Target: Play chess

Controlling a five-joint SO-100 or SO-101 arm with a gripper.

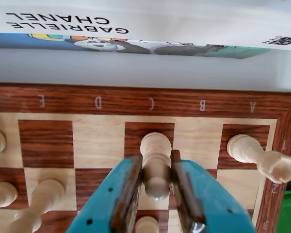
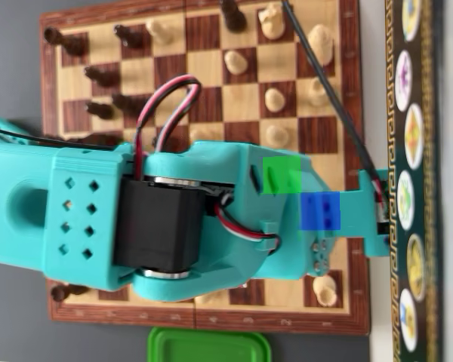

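In the wrist view my teal gripper (image 1: 155, 164) with brown pads (image 1: 129, 187) is shut on a light wooden chess piece (image 1: 155, 145), both pads pressing its upper part. The piece's base is over the dark square in column C, in the row nearest the lettered rim of the chessboard (image 1: 150, 101). I cannot tell whether the base touches the square. In the overhead view the arm (image 2: 189, 219) covers the lower right of the board (image 2: 211, 317), hiding the gripper's jaws and the held piece.
A light rook (image 1: 262, 158) stands one file right of the held piece, a light pawn (image 1: 148, 224) just below the jaws, more light pieces (image 1: 39, 199) at left. Dark pieces (image 2: 98, 75) stand top left overhead. A book (image 1: 68, 22) lies beyond the board; a green container (image 2: 209, 345) beside it.
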